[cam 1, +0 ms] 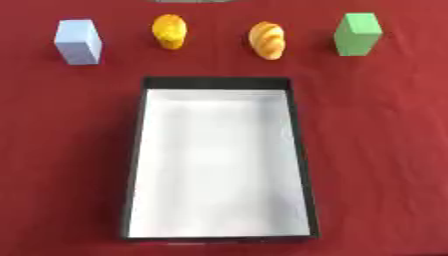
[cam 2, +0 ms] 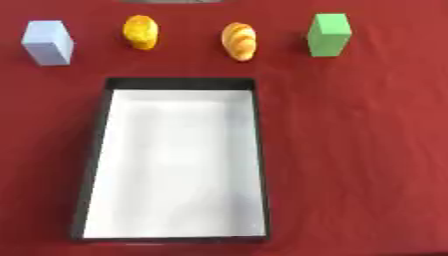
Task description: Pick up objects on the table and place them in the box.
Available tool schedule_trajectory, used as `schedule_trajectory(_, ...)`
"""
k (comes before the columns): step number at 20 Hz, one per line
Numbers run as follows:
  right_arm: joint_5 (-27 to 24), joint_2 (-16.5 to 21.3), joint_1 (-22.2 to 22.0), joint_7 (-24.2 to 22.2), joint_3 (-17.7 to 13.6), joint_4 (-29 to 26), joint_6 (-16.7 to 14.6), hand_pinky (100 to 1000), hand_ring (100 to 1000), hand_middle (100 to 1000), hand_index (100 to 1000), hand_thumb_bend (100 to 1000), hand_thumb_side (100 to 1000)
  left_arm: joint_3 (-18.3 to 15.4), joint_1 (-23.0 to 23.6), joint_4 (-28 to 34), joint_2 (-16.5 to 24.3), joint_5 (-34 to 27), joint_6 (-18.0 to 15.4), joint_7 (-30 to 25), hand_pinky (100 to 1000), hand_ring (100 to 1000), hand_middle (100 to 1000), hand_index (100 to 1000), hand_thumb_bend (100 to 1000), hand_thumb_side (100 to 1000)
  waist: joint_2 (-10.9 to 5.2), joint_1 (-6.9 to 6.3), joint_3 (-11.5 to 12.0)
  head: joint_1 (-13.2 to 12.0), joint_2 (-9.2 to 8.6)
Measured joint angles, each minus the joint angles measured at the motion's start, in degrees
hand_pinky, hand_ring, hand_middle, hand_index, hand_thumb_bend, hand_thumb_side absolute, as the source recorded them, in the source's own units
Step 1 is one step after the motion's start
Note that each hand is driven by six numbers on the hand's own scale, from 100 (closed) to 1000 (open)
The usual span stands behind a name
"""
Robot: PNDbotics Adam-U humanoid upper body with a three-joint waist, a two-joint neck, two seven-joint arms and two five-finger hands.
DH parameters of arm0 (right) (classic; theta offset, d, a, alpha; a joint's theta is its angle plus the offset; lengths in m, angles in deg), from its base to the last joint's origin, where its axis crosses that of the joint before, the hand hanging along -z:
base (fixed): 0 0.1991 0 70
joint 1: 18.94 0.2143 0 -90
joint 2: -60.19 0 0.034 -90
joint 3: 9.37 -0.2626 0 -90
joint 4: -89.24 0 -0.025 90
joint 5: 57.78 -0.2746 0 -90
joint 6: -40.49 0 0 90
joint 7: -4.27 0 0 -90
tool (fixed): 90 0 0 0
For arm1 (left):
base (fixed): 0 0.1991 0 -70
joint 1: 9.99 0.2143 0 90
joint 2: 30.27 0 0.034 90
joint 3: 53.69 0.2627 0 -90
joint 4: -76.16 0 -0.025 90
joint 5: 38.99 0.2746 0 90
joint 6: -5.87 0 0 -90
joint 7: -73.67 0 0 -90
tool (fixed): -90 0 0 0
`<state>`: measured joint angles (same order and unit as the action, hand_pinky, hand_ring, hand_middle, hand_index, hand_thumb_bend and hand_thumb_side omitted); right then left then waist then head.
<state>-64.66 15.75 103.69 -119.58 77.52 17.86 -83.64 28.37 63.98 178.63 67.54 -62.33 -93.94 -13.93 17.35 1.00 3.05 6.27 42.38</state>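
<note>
Neither hand shows in either view, so whether they are released or clenched cannot be told, and places cannot be set against them. The box (cam 1: 297, 150), black-walled with a white floor, lies in the middle of the red worktop (cam 1: 385, 150) and holds nothing. Beyond its far wall stand four things in a row, apart from one another: a pale blue block (cam 1: 78, 42), a yellow-orange lumpy piece (cam 1: 170, 31), a croissant-like piece (cam 1: 268, 40) and a green block (cam 1: 357, 34). A grey shape (cam 1: 194, 1) is cut off at the far edge.
</note>
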Motion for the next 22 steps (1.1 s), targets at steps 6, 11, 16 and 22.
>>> schedule_trajectory(6, 10.34, 0.91, 3.97, -0.14, 1.94, 5.25, 0.14, 930, 933, 874, 887, 310, 526, 0.04, 0.0, 0.03, 0.8, 0.18, -0.31, 0.17, 806, 773, 733, 808, 109, 750, 0.0, 0.59, 0.02, 0.13, -0.3)
schedule_trajectory(11, 16.45, 0.79, 6.26, 0.85, 2.96, 7.04, -0.85, 939, 953, 897, 906, 395, 475, 0.34, 0.0, 0.04, 0.97, 0.25, -0.35, 0.1, 806, 773, 733, 808, 110, 753, 0.0, 0.59, 0.05, 0.4, -1.35)
schedule_trajectory(16, 19.06, -0.43, 8.82, 1.87, 4.12, 8.04, -1.87, 949, 963, 901, 911, 447, 398, 0.38, 0.0, 0.04, 0.97, 0.27, -0.29, -0.1, 807, 773, 734, 808, 109, 754, 0.01, 0.59, 0.24, 0.89, -2.24)
schedule_trajectory(22, 19.3, -3.22, 12.59, 1.16, 6.03, 8.89, -1.16, 959, 966, 893, 909, 451, 381, 0.74, 0.0, 0.04, 0.97, 0.28, -0.17, -0.42, 807, 775, 734, 809, 108, 757, 0.03, 0.59, 0.53, 1.42, -2.62)
